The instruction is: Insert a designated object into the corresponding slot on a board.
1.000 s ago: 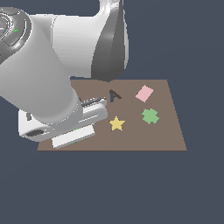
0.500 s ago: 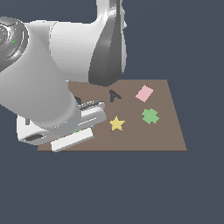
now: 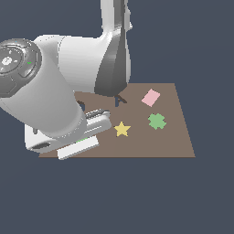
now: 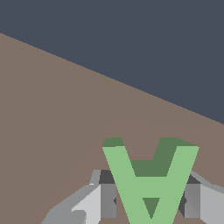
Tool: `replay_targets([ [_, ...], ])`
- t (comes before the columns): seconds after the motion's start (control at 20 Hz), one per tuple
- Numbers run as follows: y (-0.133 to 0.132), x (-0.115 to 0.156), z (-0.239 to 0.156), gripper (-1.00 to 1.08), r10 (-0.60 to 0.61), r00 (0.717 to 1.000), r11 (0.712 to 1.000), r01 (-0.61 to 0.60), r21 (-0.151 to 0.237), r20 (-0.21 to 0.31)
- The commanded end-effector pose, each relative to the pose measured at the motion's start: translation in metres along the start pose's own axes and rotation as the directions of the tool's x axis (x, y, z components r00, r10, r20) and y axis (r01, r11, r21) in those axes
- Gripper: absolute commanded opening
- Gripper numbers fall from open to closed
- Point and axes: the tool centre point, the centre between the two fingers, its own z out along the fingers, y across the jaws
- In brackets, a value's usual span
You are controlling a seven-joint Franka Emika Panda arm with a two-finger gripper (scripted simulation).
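Observation:
In the wrist view the light-green A block (image 4: 151, 179) sits between my gripper's (image 4: 151, 202) two fingers (image 4: 108, 199), which are closed against its sides. The brown board (image 4: 65, 109) lies behind it; I cannot tell whether the block touches it. In the exterior view the board (image 3: 176, 137) lies flat, and the dark A-shaped slot (image 3: 120, 100) shows at its far side, partly covered by my arm. My hand (image 3: 73, 139) hangs over the board's near corner on the exterior view's left; the block is hidden there.
On the board are a pink rectangular piece (image 3: 151, 97), a green clover piece (image 3: 156, 121) and a yellow star (image 3: 121, 129). My bulky arm (image 3: 50, 91) hides the board's part on the exterior view's left. The board's edge shows in the wrist view (image 4: 131, 87).
My arm has swung a little toward the exterior view's right and lower, and its dark link now covers part of the A-shaped slot. The pieces on the board have not moved.

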Motion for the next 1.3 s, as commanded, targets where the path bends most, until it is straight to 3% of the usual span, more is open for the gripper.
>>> replay_targets([
  [0.0, 0.0, 0.0, 0.0, -1.0, 0.0, 1.0, 1.0, 0.0, -0.001, -0.001],
  [0.75, -0.003, -0.002, 0.0, -1.0, -0.001, 1.0, 1.0, 0.001, -0.001, -0.001],
  [1.25, -0.029, -0.017, -0.002, -1.0, -0.008, 1.0, 1.0, 0.008, -0.001, -0.001],
])
